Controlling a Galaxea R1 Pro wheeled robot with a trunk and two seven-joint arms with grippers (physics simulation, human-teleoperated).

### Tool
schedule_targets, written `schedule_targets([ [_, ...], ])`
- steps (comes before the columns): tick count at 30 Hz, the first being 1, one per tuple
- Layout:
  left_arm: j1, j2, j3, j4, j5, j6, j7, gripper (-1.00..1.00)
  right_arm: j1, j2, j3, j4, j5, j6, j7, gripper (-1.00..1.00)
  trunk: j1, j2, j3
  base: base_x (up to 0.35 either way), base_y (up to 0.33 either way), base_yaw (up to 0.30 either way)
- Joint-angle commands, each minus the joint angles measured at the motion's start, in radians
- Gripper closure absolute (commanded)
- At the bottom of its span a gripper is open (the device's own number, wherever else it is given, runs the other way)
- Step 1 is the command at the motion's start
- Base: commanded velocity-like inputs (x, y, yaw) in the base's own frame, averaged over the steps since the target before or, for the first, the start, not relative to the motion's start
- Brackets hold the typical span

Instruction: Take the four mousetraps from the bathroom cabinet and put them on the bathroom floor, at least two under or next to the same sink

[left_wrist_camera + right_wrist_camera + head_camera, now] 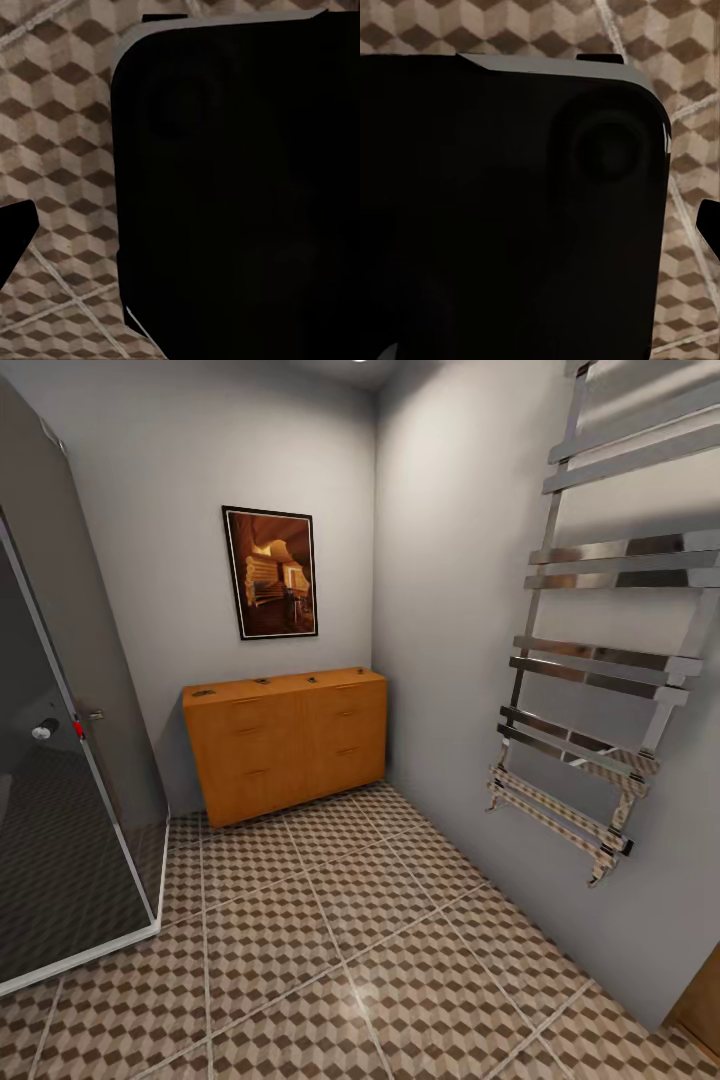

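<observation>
**Four small items on cabinet top, grippers unreadable**

Four small dark items, likely the mousetraps [262, 682], sit on top of the orange-brown cabinet [290, 745] against the far wall, under a framed picture [270, 572]. Cube-pattern bathroom floor [330, 950] lies between. Wrist views: black robot body over tile; finger opening cannot be told, so no finger-relative placement possible.

Small mousetraps [261, 682] atop orange-brown cabinet [290, 750]
</observation>
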Motion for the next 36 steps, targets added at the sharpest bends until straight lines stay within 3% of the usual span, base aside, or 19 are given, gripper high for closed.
schedule_targets([
  [1, 0.000, 0.006, 0.002, -0.007, -0.001, -0.007, 0.002, -1.00, 0.000, -0.001, 0.000, -0.005, 0.002, -0.009, -0.001, -1.00, 0.000, 0.000, -0.001, 0.000, 0.000, 0.000],
  [7, -0.001, 0.027, 0.003, -0.041, -0.001, -0.037, 0.005, -1.00, 0.000, -0.002, 0.001, -0.039, 0.004, -0.043, -0.009, -1.00, 0.000, 0.000, -0.001, 0.000, 0.000, 0.000],
  [14, -0.002, 0.040, 0.004, -0.080, -0.002, 0.002, 0.005, -1.00, 0.000, -0.014, 0.001, -0.078, 0.006, -0.081, -0.042, -1.00, 0.000, 0.000, -0.001, 0.000, 0.000, 0.000],
  [25, -0.007, 0.047, 0.005, -0.142, -0.004, 0.064, 0.005, -1.00, -0.014, -0.019, 0.000, -0.140, 0.007, -0.020, -0.061, -1.00, 0.000, 0.000, -0.001, 0.000, 0.000, 0.000],
  [26, -0.017, 0.047, 0.005, -0.884, -0.004, 0.358, 0.006, -1.00, -0.061, -0.019, 0.001, -0.787, 0.006, 0.122, -0.061, -1.00, 0.000, 0.000, -0.001, 0.000, 0.000, 0.000],
  [36, -0.097, 0.047, 0.005, -0.960, -0.003, 0.373, 0.009, -1.00, -0.213, -0.016, 0.002, -0.819, 0.004, 0.228, -0.061, -1.00, 0.000, 0.000, -0.001, 0.000, 0.000, 0.000],
])
